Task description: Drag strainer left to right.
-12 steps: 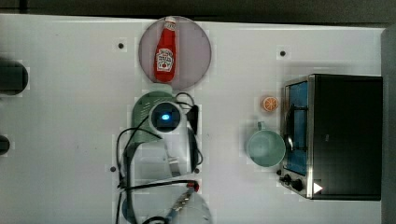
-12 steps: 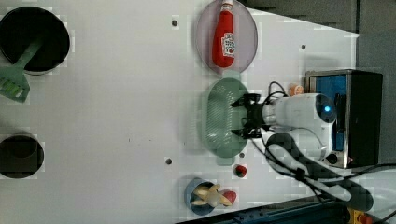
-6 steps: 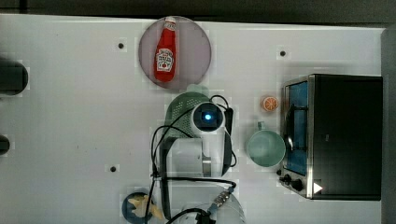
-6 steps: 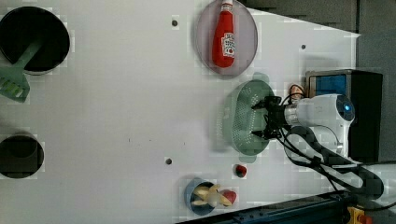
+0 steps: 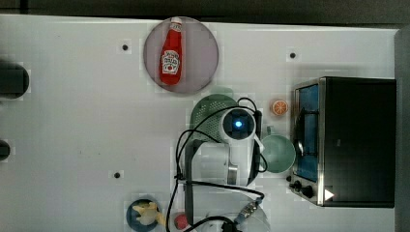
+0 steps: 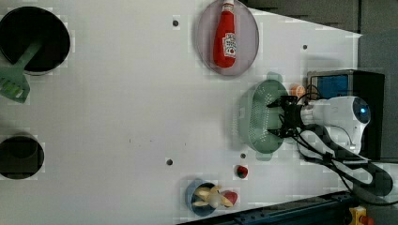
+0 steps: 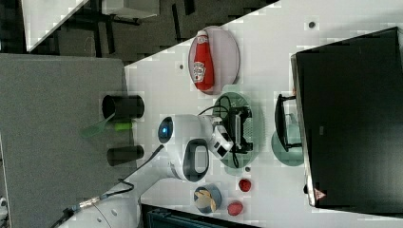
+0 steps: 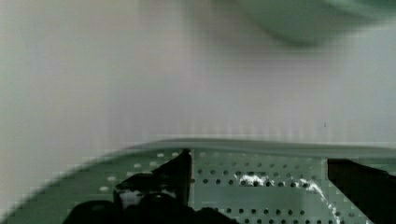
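**Robot arm reaches into strainer on white worktop**

A Franka arm's gripper (image 6: 278,117) sits inside the pale mint-green strainer (image 6: 257,117) on a broad white table (image 6: 117,117), its two dark fingers (image 8: 159,186) spread wide apart with the perforated wall of the basket between them in the wrist view; the fingers are down inside the bowl and clamp nothing. In the top view the strainer (image 5: 209,110) lies just below the round grey plate (image 5: 203,53) that carries a red ketchup bottle (image 5: 170,58), and to the top view's left of a black and steel toaster oven (image 5: 358,140). A teal-green cup (image 5: 278,153) stands between the arm's white wrist and the oven's door, with a small orange item (image 5: 279,107) just above it in the top view.

The table is matt white, dotted with small dark mounting holes (image 6: 169,162). At the left view's left edge are two black round pots (image 6: 35,40), the upper one holding a green slotted spatula (image 6: 16,79). Near the left view's bottom edge sits a blue bowl (image 6: 197,199) of toy food, and two small red items (image 6: 241,171) lie close by. Black cables (image 5: 186,150) trail from the wrist across the table. In the right view, a grey surface (image 7: 52,142) and dark floor with furniture legs lie beyond the table's edge.
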### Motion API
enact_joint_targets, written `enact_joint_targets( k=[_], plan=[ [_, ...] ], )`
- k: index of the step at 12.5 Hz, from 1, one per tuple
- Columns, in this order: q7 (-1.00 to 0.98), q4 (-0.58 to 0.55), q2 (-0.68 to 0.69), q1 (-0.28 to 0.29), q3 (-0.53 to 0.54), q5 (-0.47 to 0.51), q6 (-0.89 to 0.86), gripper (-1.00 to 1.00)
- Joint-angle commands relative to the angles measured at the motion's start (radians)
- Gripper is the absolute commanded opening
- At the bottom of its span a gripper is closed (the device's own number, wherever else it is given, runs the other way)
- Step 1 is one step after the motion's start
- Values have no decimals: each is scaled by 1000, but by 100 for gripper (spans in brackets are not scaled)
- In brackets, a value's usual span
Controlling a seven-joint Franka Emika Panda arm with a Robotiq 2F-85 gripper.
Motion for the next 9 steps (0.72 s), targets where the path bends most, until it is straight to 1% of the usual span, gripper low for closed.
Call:
enact_joint_targets(
  k=[1, 3, 4, 6, 9],
  plan=[
    [-154, 6, -15, 7, -34, -5, 0, 100],
    [-155, 11, -35, 8, -26, -5, 0, 100],
    [-165, 12, -66, 8, -11, -5, -17, 100],
    [-248, 17, -166, 8, 27, -5, -134, 100],
    [-487, 89, -342, 8, 55, -3, -365, 100]
  ],
)
